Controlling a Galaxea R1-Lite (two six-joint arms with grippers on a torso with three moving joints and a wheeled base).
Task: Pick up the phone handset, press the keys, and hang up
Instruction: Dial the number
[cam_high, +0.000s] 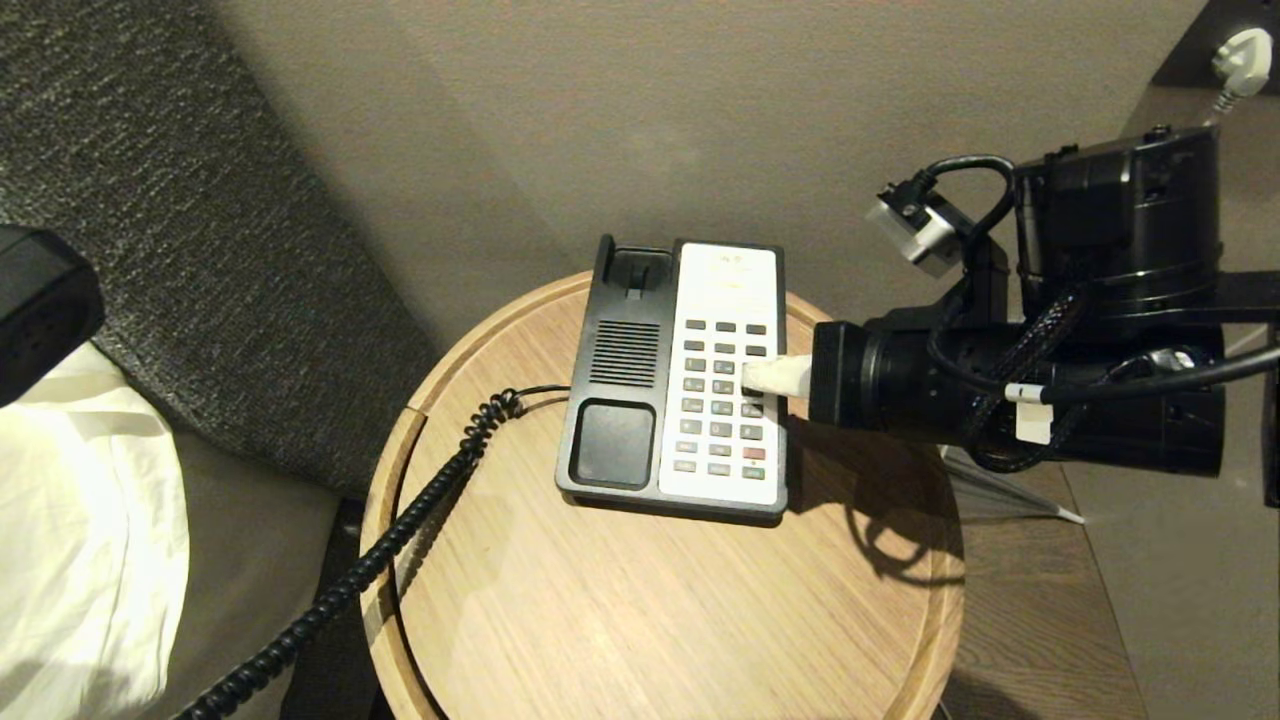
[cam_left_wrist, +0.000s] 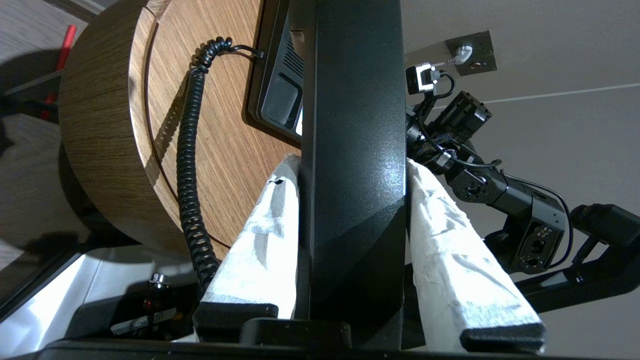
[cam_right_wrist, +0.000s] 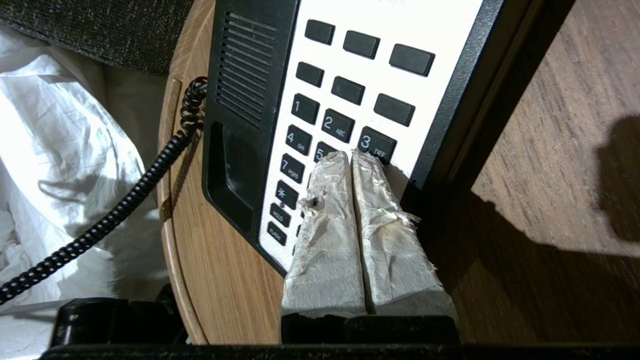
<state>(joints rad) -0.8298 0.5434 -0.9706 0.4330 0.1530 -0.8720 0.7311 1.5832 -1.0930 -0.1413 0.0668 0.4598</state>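
Right gripper (cam_right_wrist: 352, 156) has its two taped fingers pressed flat together, grasping nothing, with the tips down on the keypad of the phone base (cam_high: 725, 290), just below the 3 key (cam_right_wrist: 377, 144) and beside the 5. You are in the key-pressing step: the cradle on the base stands vacant and the receiver is already off it.

Your left gripper (cam_left_wrist: 350, 165) is clenched on the phone handset (cam_left_wrist: 352, 125), one white pad on each flank of its body, holding it off to the left of the base, clear of the wooden table (cam_high: 650, 620). From the head camera only a dark rounded end shows at the frame's left edge.

The handset looks slim, glossy black and hard, so it could slip if the grip loosens. Its coiled cord (cam_high: 400, 540) runs from the base's left side across the table rim and down.

Next, I judge you should lift the right fingertips off the keys and back clear before bringing the handset over the cradle.
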